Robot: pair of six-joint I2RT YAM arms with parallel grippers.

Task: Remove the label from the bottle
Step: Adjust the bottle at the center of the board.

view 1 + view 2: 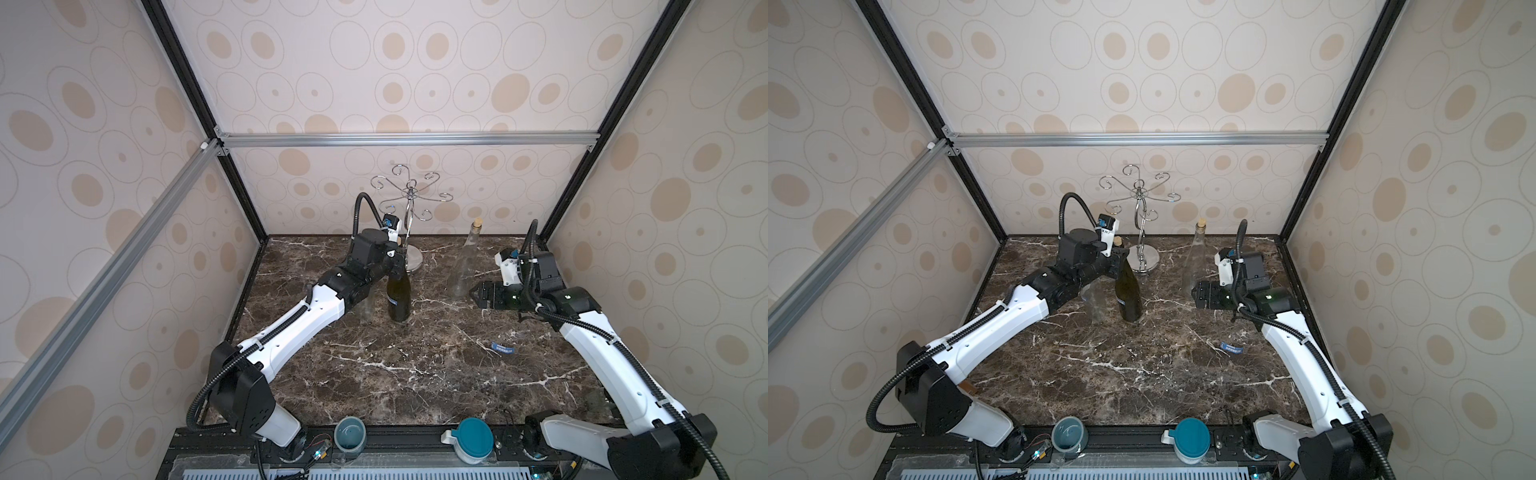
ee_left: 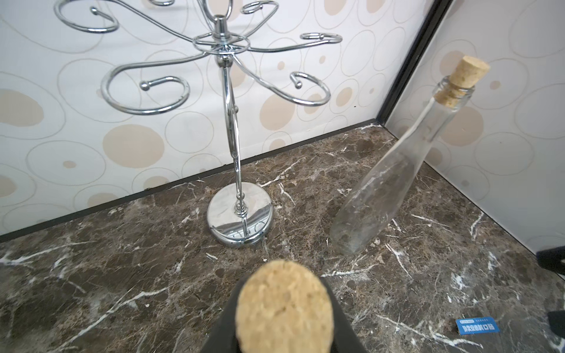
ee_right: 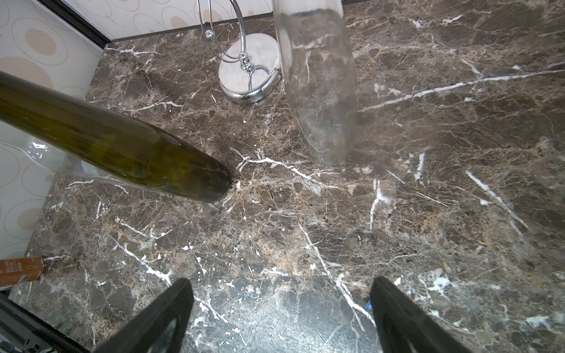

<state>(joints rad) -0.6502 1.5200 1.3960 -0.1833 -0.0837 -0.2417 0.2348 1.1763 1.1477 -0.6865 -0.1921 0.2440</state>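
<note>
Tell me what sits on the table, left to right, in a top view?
A half-hidden clear bottle → green bottle → corked clear bottle → blue label. The metal rack is skipped: it overlaps the green bottle.

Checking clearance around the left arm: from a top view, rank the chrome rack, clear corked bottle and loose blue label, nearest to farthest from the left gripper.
1. Chrome rack: just behind the left gripper.
2. Clear corked bottle: toward the right arm.
3. Blue label: flat on the table, front right.
</note>
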